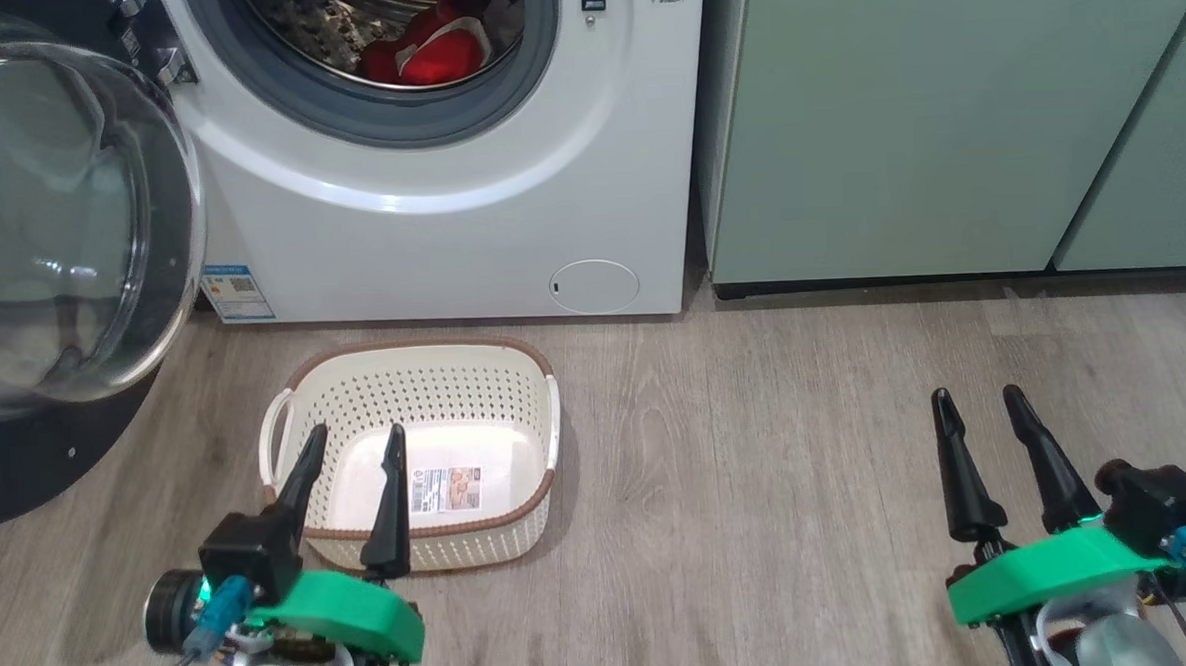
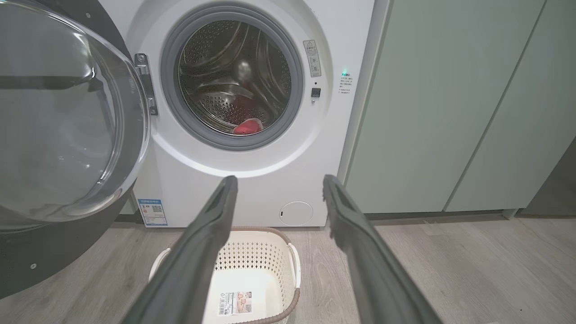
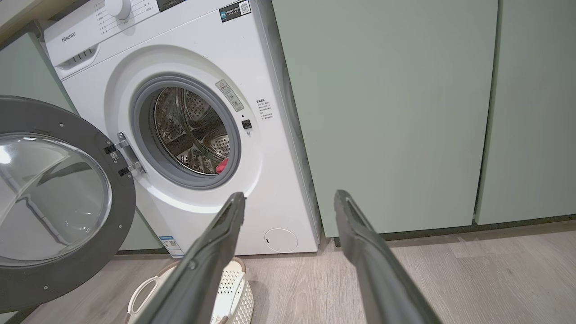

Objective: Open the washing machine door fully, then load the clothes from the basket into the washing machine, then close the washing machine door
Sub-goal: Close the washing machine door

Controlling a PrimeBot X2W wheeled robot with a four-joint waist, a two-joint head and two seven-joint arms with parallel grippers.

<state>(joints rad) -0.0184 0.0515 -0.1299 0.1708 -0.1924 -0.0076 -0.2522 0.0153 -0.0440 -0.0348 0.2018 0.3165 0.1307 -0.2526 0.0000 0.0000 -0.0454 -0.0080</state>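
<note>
The white washing machine [image 1: 468, 218] [image 2: 252, 180] [image 3: 270, 180] stands with its door [image 1: 58, 226] [image 2: 58, 121] [image 3: 54, 202] swung wide open to the left. Red and white clothes [image 1: 435, 45] [image 2: 247, 127] [image 3: 222, 165] lie inside the drum. On the floor in front sits the cream basket [image 1: 415, 381] [image 2: 256, 252] [image 3: 234, 288], holding nothing but its base label. My left gripper [image 1: 354, 442] [image 2: 279, 184] hovers open over the basket's near edge. Far off to the right, above bare floor, my right gripper [image 1: 976, 396] [image 3: 290, 198] is open too.
Pale green cabinets [image 1: 944, 107] [image 2: 450, 103] [image 3: 387, 112] stand right of the washer. A small round white panel [image 1: 594, 286] sits low on the washer front. Grey wood floor [image 1: 758, 446] stretches between basket and right gripper.
</note>
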